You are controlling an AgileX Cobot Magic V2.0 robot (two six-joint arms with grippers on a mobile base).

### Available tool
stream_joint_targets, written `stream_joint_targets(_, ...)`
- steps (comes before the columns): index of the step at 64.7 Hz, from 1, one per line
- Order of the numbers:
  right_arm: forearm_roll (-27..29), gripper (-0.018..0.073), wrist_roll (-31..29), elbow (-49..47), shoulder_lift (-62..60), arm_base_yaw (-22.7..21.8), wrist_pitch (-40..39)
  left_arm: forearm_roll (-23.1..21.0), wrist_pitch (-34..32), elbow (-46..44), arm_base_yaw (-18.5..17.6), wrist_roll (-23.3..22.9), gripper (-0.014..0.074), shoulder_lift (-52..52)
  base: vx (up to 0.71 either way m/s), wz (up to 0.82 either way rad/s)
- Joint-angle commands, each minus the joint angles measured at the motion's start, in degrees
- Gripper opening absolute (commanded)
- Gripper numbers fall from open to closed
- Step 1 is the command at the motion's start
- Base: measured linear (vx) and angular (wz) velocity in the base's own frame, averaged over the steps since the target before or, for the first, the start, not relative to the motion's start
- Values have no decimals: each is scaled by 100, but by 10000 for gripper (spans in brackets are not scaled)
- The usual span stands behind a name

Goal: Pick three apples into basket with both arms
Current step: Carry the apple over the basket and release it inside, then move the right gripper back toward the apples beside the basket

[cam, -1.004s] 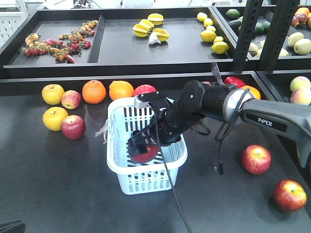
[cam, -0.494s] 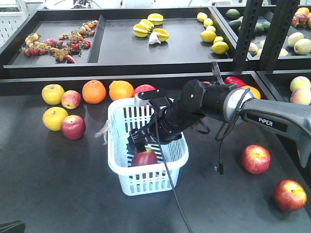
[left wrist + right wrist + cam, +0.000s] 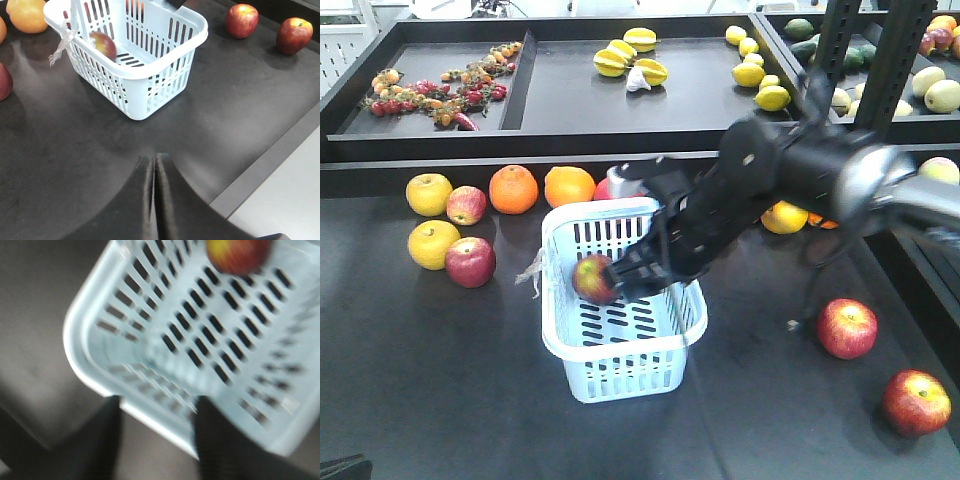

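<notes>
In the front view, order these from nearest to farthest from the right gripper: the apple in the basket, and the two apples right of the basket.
1. Basket apple, beside the right gripper.
2. Middle apple, right of the basket.
3. Corner apple, far right.

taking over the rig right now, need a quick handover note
Left tool: shut, empty, low over the table, short of the basket.
Right tool: open, empty, down inside the basket.
Done: one apple lies in the basket against a side wall.
Left: two more apples. Near apple and far apple lie loose on the right arm's side.
</notes>
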Motion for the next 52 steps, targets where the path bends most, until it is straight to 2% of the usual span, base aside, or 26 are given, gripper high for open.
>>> stream_joint_targets(1, -824, 76, 467, -193, -687, -17, 297, -132, -342, -133, -6, -45, -7, 43, 0, 0)
stream_joint_targets(4, -1173, -17, 762, -186, -842, -17, 487, -132, -342, -133, -6, -45, -7, 43, 0, 0)
stream_joint_targets(15, -2372, -9, 1453, -181, -1391, -52, 904, -132, -342, -133, -6, -45, -7, 43, 0, 0)
stream_joint_targets(20, -2504, -9, 1581, -181, -1554, -291, 1001, -132, -342, -133, -6, -45, -7, 43, 0, 0)
stream_joint_targets(31, -2142, -7, 1447, -179, -1774, -1366, 1133, -132, -342, -133, -6, -45, -7, 43, 0, 0)
stream_joint_targets(41, -1482, 19, 1027, -179, -1717, -2570, 1138, -132, -342, -133, -6, -45, -7, 43, 0, 0)
stream_joint_targets(48, -776, 91, 433, -179, -1542, -3132, 1151, -132, -342, -133, -6, -45, -7, 43, 0, 0)
stream_joint_targets(52, -352, 176, 19, -179, -1378, -3313, 1179, -132, -342, -133, -6, -45, -7, 43, 0, 0)
